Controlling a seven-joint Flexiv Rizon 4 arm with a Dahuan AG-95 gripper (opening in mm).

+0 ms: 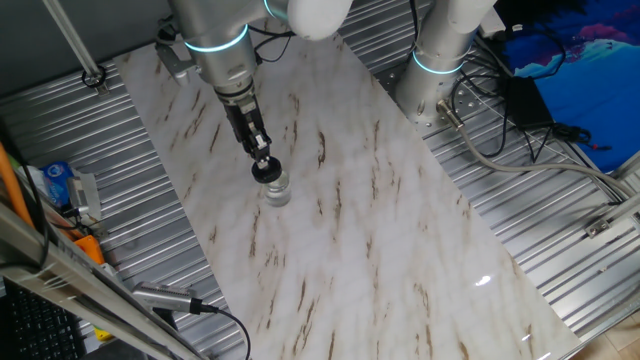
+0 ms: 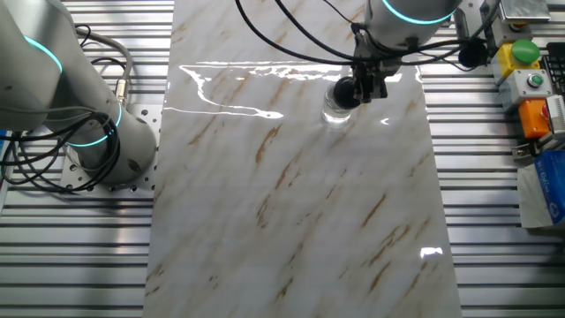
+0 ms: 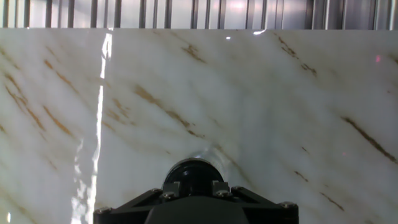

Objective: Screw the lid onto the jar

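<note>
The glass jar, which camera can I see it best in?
One fixed view shows it best: the jar stands clear on the marble under the lid in the gripper. The other fixed view gives only a glassy glint. The hand view hides it behind the lid.

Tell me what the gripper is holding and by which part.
The gripper is shut on the black lid, fingers at its rim on opposite sides, with the lid held just above the glass jar.

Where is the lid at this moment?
The lid is in the gripper, held just above the jar on the marble tabletop; in the hand view it shows bottom center.
</note>
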